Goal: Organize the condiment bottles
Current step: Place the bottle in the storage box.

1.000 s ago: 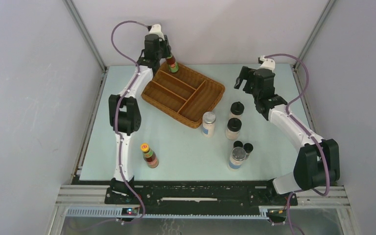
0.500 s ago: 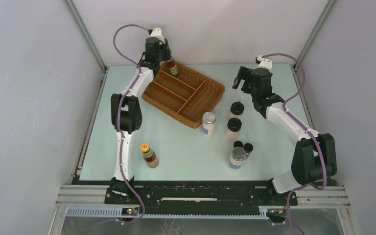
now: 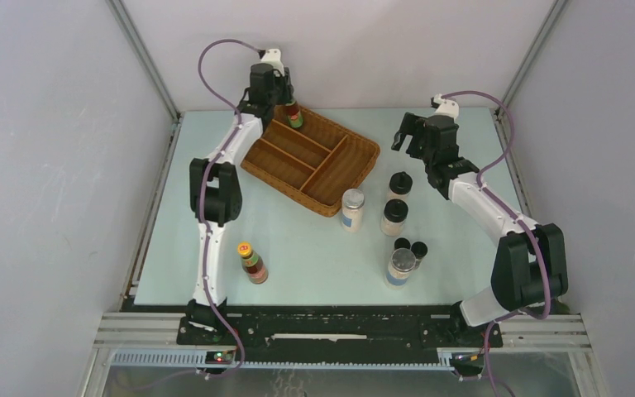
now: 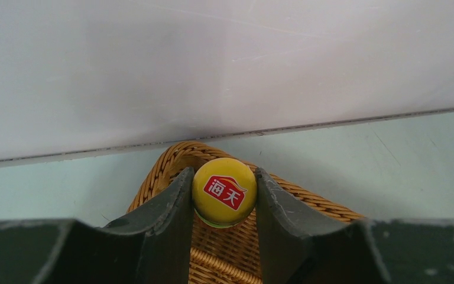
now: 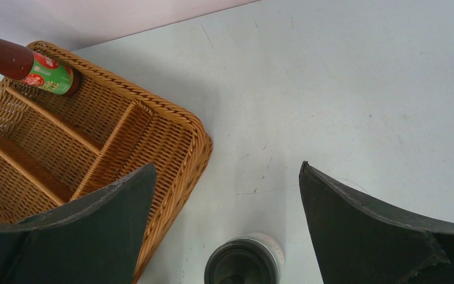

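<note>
My left gripper [image 3: 286, 99] is shut on the yellow cap [image 4: 223, 190] of a slim red-brown sauce bottle [image 3: 294, 117]. The bottle's base is at the far corner of the wicker tray [image 3: 355, 169], as the right wrist view [image 5: 31, 66] also shows. A second sauce bottle [image 3: 253, 262] stands near the front left. Two silver-lidded jars [image 3: 352, 208] [image 3: 400, 266], two black-capped shakers [image 3: 399, 185] [image 3: 393, 217] and two tiny dark vials [image 3: 403, 244] [image 3: 419, 248] stand right of the tray. My right gripper [image 3: 408, 132] is open and empty above the far shaker [image 5: 243, 262].
The tray's dividers [image 5: 56, 124] form several compartments, with nothing else in them. Its wicker rim [image 4: 307, 201] lies under my left fingers [image 4: 162, 213]. The back wall [image 4: 213, 71] is close behind the tray.
My left gripper has lowered the sauce bottle a little at the tray's far corner. My right gripper has barely moved and stays open.
</note>
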